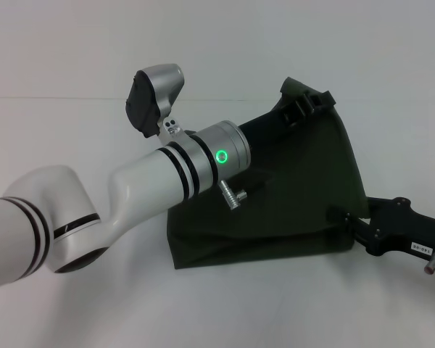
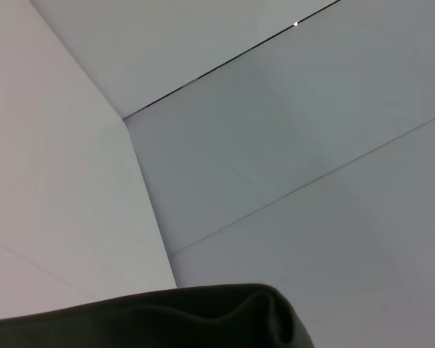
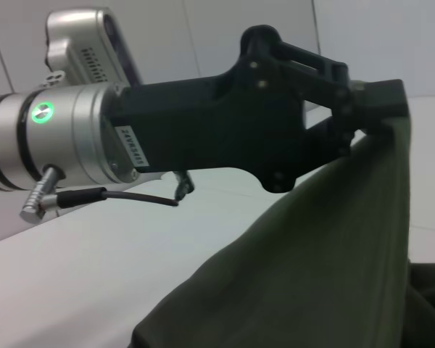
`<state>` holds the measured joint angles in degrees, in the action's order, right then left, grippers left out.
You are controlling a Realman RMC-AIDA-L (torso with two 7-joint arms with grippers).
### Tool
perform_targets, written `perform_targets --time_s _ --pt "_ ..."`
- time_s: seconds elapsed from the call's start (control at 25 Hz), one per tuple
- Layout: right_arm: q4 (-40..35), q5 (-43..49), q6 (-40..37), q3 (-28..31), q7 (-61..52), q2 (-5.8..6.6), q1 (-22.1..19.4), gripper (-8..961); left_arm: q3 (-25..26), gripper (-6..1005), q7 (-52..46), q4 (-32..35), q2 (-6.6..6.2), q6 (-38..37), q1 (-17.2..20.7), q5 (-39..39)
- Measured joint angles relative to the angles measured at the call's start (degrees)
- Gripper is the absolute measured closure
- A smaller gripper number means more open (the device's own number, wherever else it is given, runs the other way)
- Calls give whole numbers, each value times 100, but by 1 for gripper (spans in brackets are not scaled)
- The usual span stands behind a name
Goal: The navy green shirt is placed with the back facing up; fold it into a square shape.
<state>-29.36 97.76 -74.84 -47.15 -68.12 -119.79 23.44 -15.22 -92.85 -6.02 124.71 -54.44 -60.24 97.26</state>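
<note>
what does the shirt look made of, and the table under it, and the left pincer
The shirt looks like soft matte knit cloth, probably cotton: it drapes and creases where the left pincer lifts a corner. The table is a smooth, pale, low-sheen surface, possibly laminate; the material is unclear. The left pincer looks like matte black moulded plastic or coated metal, with visible screws in the right wrist view.

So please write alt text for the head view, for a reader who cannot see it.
The left hand lifts one far corner of the navy green shirt off the white table, while the right hand grips its edge low on the right side.
</note>
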Motion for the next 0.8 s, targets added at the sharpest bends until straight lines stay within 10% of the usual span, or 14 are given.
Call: perform_targets --time_s 0.68,0.8 --pt "239 -19 -143 1642 1 -9 -214 258 922 919 1294 -525 0 284 11 40" --pt "344 -21 -181 1997 5 -10 -219 135 1078 734 1509 -643 0 330 34 40"
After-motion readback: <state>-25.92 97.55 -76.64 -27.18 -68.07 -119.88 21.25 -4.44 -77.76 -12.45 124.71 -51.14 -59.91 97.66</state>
